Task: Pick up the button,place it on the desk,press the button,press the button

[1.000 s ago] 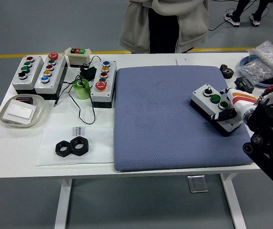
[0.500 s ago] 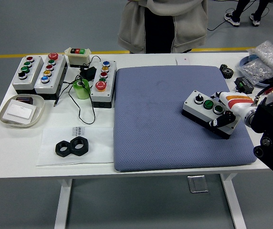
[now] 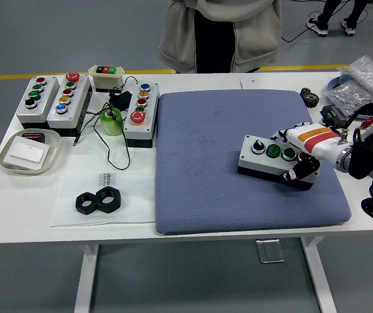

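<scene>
A white table carries a blue mat. On the mat, the right hand has its fingers curled around the button box, gripping its right end. No lettering is legible.

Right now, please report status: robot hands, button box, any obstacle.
Right robot hand shut on button box, over the blue mat. Left robot hand not in view. Mat around the box bare, nothing blocking.

Right arm coming in over the table's right edge, wrist bent inward, right hand white with orange stripe, fingers curled in a grip. Left arm nowhere in view.
</scene>
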{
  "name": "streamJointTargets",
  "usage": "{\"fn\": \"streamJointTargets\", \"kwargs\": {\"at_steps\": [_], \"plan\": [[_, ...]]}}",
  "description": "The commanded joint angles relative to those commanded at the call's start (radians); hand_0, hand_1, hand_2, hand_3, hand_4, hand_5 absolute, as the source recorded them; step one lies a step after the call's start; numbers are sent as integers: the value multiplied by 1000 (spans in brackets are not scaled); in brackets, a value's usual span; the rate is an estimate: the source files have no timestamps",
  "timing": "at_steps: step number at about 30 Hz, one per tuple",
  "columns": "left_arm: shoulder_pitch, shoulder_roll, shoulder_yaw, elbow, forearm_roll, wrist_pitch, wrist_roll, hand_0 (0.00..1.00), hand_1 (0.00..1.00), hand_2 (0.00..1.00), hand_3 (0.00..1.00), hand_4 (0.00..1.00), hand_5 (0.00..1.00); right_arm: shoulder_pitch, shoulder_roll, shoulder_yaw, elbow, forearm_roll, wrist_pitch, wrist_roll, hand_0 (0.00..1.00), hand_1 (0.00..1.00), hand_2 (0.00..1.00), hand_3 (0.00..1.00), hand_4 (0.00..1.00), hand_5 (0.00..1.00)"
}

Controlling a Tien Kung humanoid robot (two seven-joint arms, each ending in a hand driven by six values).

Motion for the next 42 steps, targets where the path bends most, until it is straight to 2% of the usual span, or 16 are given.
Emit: {"fn": "streamJointTargets", "kwargs": {"at_steps": [2,10,16,23,31,32,37,38,42], "plan": [[0,0,0,0,0,0,0,681,830,890,830,652,998,5,-7,-5,6,-9,5,19,941,532,518,739,941,175],[0,0,0,0,0,1,0,683,829,890,830,650,998,33,-21,-54,12,-41,30,61,941,535,523,746,931,171],[2,-1,-4,0,6,2,1,686,830,891,831,648,998,65,-30,-112,4,-51,9,115,941,535,524,745,941,132],[0,0,-1,0,3,1,0,686,830,891,831,648,998,81,-45,-129,-1,-57,-23,161,946,541,538,754,921,112],[-2,0,-2,0,4,1,0,687,832,890,832,647,998,95,-47,-145,-12,-77,-27,173,946,543,543,775,940,91],[-2,0,-2,0,4,2,0,689,832,890,833,644,998,97,-47,-149,-14,-82,-26,174,952,572,589,807,941,99],[-2,-1,-1,0,2,2,0,689,832,890,833,644,998,102,-49,-159,-16,-103,-21,175,952,572,589,807,941,99],[-2,-1,-1,-1,1,2,0,690,832,891,834,642,998,103,-48,-159,-17,-105,-18,175,957,645,688,908,956,99],[-3,0,0,-1,2,2,0,690,832,891,834,642,998,104,-47,-157,-18,-108,0,171,957,645,688,908,956,99]]}}
